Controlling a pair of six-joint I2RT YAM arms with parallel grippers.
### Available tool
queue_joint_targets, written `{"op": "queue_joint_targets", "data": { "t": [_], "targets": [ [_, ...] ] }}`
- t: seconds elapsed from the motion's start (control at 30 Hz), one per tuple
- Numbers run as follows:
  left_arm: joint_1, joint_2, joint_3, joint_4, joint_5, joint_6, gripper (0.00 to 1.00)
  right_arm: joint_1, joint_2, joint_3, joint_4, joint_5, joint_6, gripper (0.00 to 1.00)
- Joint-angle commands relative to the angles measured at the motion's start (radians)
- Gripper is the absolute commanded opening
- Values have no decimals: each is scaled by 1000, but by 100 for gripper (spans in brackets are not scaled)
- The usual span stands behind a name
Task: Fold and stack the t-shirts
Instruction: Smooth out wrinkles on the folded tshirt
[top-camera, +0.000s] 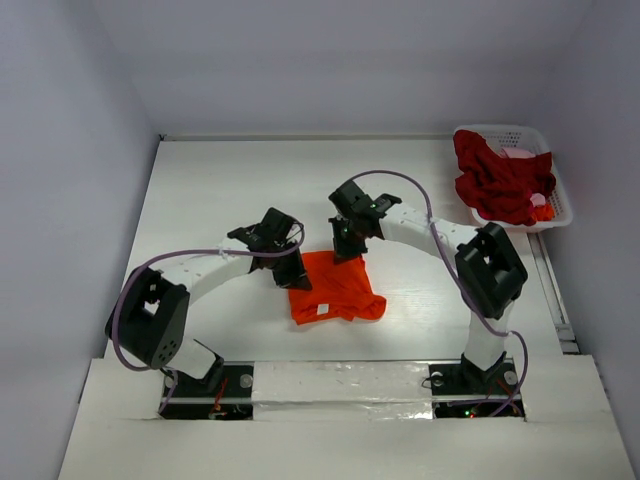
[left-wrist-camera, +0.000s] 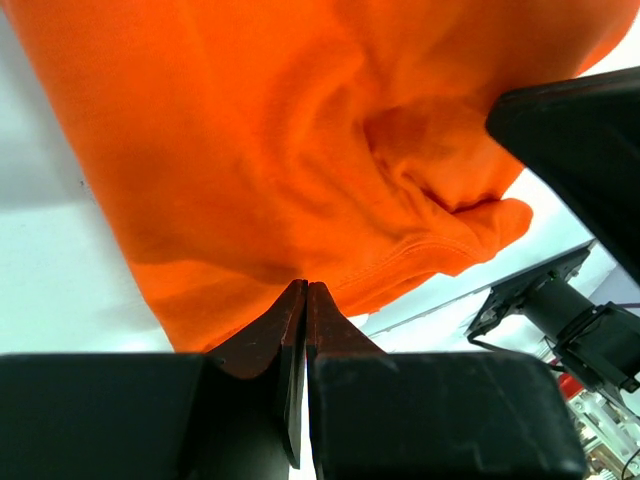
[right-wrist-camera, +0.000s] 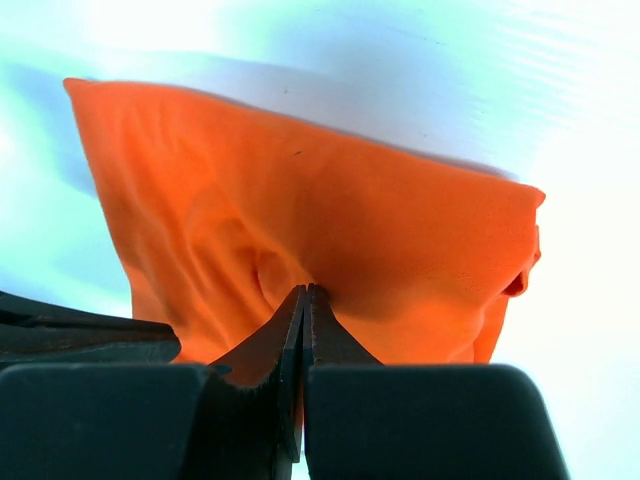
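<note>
Nearest the viewer in the top view, the left arm (top-camera: 150, 315) and the right arm (top-camera: 489, 268) rose from the near edge of the flat white table (top-camera: 220, 190) and bent inward toward its middle. Between them lay the bright orange-red cloth t-shirt (top-camera: 335, 290), crumpled on the tabletop near the bases, with a small white label (top-camera: 322, 310) showing close to its near edge.

The left gripper (top-camera: 298, 282) met the shirt's left edge. In the left wrist view, the left gripper (left-wrist-camera: 305, 287) had its two dark fingers pressed together, pinching the stitched hem of the orange-red cloth, which rose in folds beyond them. The right gripper (top-camera: 345, 255) came down on the shirt's far edge. In the right wrist view, the right gripper (right-wrist-camera: 305, 290) was likewise closed on a pinch of the same cloth.

Farthest off, at the far right corner of the table, stood the white lattice plastic basket (top-camera: 562, 205). The dark crimson red cloth t-shirt (top-camera: 495, 180) lay heaped in it and draped over its left rim, with a bit of pink cloth (top-camera: 520, 153) showing behind it. The two shirts were well apart.
</note>
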Motion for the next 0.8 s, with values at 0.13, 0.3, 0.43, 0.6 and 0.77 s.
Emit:
{"op": "queue_joint_targets", "data": {
  "t": [0.13,0.3,0.43,0.6,0.77],
  "targets": [
    [-13,16,-13,20,22,14,0,-3,9,-3,46,-10,-15,0],
    [-24,51,-22,34,38,19,0,-3,41,-31,76,-32,-6,0],
    [-33,57,-42,51,42,19,0,-3,43,-39,96,-42,8,0],
    [-33,106,-84,98,72,19,0,-3,70,-46,115,-47,12,0],
    [-42,141,-114,132,78,22,0,-23,102,-52,135,-55,17,0]
  ]
}}
